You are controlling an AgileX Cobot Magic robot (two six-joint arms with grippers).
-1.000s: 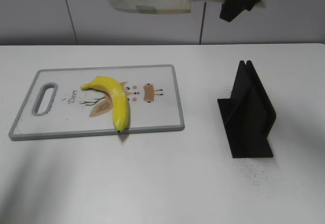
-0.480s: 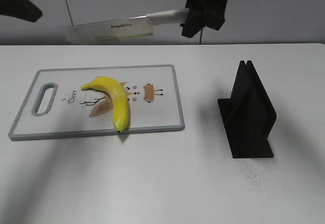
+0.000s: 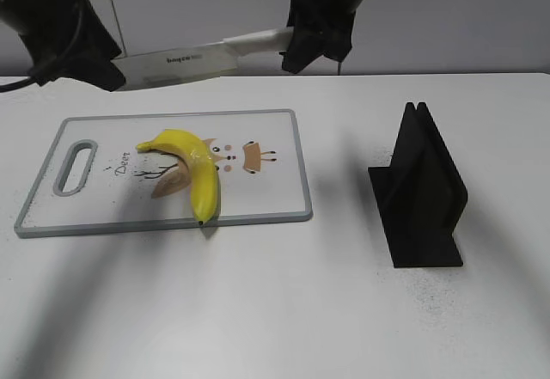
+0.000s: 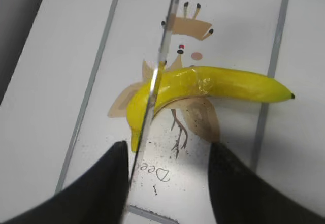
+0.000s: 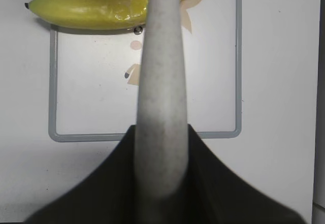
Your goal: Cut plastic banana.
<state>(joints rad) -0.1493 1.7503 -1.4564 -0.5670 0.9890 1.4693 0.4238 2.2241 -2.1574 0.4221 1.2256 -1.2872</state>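
Note:
The plastic banana (image 3: pixel 193 171) lies whole on the cutting board (image 3: pixel 271 211), with its dark tip at the front edge. My right gripper (image 3: pixel 311 42) is shut on the white handle of a knife (image 3: pixel 176 63) and holds it level above the back of the board, blade pointing left. My left gripper (image 3: pixel 76 39) is open above the board's back left, by the blade tip. In the left wrist view the blade edge (image 4: pixel 157 76) crosses over the banana (image 4: pixel 223 84) between the open jaws (image 4: pixel 170 183). In the right wrist view the handle (image 5: pixel 162 82) sits in the jaws (image 5: pixel 162 137) above the banana (image 5: pixel 91 10).
A black knife stand (image 3: pixel 421 194) stands upright on the white table to the right of the board. The board has a handle slot (image 3: pixel 76 167) at its left end and a printed deer picture under the banana.
My right gripper has carried the knife to the left and lower, over the board. My left arm has come into view at the upper left, next to the blade tip.

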